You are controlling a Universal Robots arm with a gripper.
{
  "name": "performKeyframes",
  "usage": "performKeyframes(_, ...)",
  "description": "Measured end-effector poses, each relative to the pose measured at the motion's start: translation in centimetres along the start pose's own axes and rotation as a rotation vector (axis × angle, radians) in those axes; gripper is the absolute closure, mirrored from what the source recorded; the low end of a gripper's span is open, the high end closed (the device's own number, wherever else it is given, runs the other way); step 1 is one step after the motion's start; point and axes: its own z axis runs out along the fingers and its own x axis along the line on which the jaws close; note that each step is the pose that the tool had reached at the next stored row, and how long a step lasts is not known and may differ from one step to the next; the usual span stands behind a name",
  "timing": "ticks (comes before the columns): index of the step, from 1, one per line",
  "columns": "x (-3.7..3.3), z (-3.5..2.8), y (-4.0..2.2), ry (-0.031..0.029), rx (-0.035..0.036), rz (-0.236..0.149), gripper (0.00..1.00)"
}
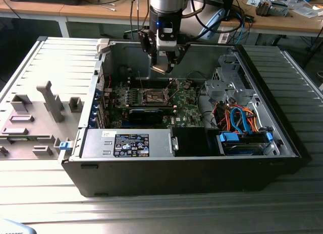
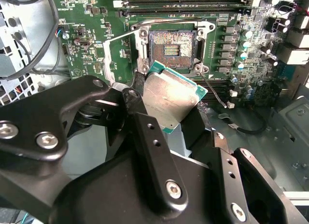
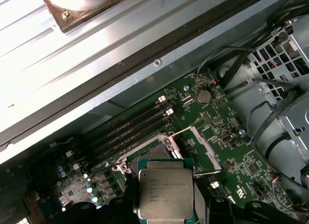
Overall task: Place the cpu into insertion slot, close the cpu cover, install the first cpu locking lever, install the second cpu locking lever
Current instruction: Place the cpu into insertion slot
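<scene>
My gripper [image 1: 162,61] hangs inside the open computer case, shut on the cpu [image 1: 160,68]. The chip's silvery top shows tilted in the second wrist view [image 2: 171,96] and flat in the first wrist view [image 3: 165,192], held between black fingers [image 2: 145,132]. The insertion slot [image 1: 153,97] lies below the chip and apart from it, its dark centre bare in the second wrist view [image 2: 171,48] [image 3: 152,154]. The cpu cover [image 2: 123,55] [image 3: 200,147] is swung open to one side of the socket. A thin metal lever [image 2: 212,91] stands free beside the socket.
Long memory slots [image 3: 130,130] run beside the socket. A black graphics card [image 1: 146,114] sits in front of it. A drive cage [image 1: 227,85] and coloured cables [image 1: 239,118] fill the exterior view's right. The case walls [image 1: 166,168] enclose the board.
</scene>
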Motion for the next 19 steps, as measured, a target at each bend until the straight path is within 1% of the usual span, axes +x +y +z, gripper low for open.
performKeyframes(19, 0.0, 0.05, 0.0, -0.0006, -0.0001, 0.01, 0.45)
